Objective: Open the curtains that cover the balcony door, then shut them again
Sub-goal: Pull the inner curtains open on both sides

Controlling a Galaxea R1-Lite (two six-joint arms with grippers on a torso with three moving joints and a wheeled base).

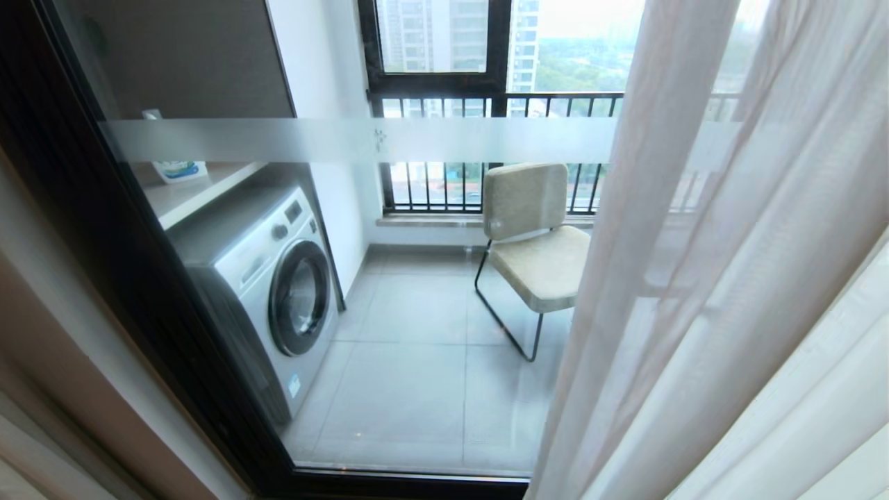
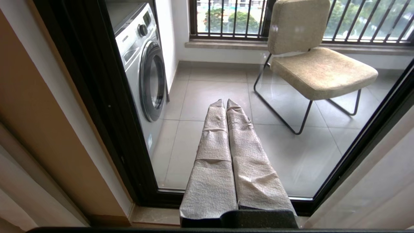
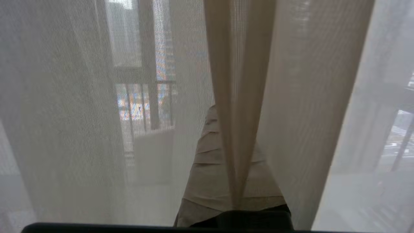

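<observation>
The curtains hang on the right of the head view: a see-through white sheer [image 1: 694, 278], with a thicker pale drape [image 1: 833, 403] at the far right. To their left the balcony door [image 1: 347, 139] stands uncovered, its frosted band crossing the glass inside a black frame [image 1: 104, 243]. Neither gripper shows in the head view. My right gripper [image 3: 231, 110] is in among the sheer curtains [image 3: 239, 97], shut on a narrow fold that runs down between its wrapped fingers [image 3: 207, 152]. My left gripper [image 2: 225, 101] is shut and empty, pointing low at the balcony door [image 2: 97, 97].
Behind the glass on the balcony stand a white washing machine [image 1: 278, 292] on the left and a beige chair [image 1: 535, 243] with a black wire frame. A barred railing [image 1: 528, 104] runs under the outer windows. A beige wall [image 1: 42, 361] borders the door's left.
</observation>
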